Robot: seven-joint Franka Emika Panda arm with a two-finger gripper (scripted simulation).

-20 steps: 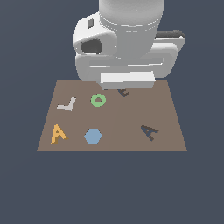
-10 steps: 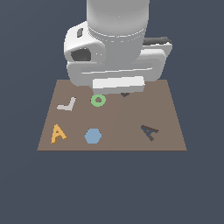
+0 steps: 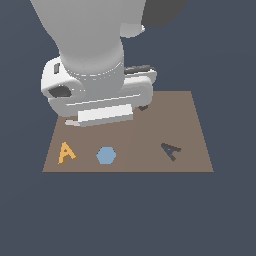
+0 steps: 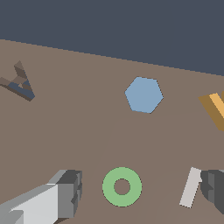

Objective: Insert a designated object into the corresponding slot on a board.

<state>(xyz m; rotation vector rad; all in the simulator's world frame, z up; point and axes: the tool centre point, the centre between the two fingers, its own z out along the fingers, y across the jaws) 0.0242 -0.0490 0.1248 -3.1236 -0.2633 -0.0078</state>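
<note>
The orange-yellow A block (image 3: 66, 152) lies flat on the brown board (image 3: 190, 120) at its front corner on the exterior view's left. It also shows cut by the frame edge in the wrist view (image 4: 213, 109). The dark A-shaped slot (image 3: 171, 150) is at the front on the exterior view's right and appears in the wrist view (image 4: 19, 83). My gripper (image 4: 140, 189) is open and empty above the board, away from the A block. Its fingers (image 4: 65, 194) straddle a green ring (image 4: 122, 187).
A blue hexagon (image 3: 106, 155) lies between the A block and the slot and shows in the wrist view (image 4: 144, 94). A pale grey L piece (image 4: 190, 187) lies beside one finger. The arm's white hand (image 3: 100, 97) hides the board's back left part.
The arm has moved toward the board's front and the exterior view's left. It now hides the green ring, part of the L piece and most of the E recess. The pieces have not moved.
</note>
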